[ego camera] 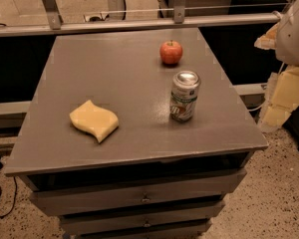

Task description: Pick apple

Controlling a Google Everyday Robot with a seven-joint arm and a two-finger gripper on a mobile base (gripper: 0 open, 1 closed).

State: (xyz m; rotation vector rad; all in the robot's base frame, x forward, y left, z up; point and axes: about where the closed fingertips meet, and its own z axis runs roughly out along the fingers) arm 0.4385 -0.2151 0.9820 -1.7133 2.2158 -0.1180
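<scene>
Looking toward 10 o'clock from my gripper (288, 91), off the table's (114, 78) right edge, I find the apple (171, 52), the can (184, 96) near its 5 o'clock. Gripper apart or together: apart.

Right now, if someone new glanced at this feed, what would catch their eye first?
The red-orange apple at the far side of the grey table, with the green-and-white can upright just in front of it, not touching. Then the wavy yellow sponge near the front left, and the gripper off beyond the table's right edge, away from the apple.
</scene>
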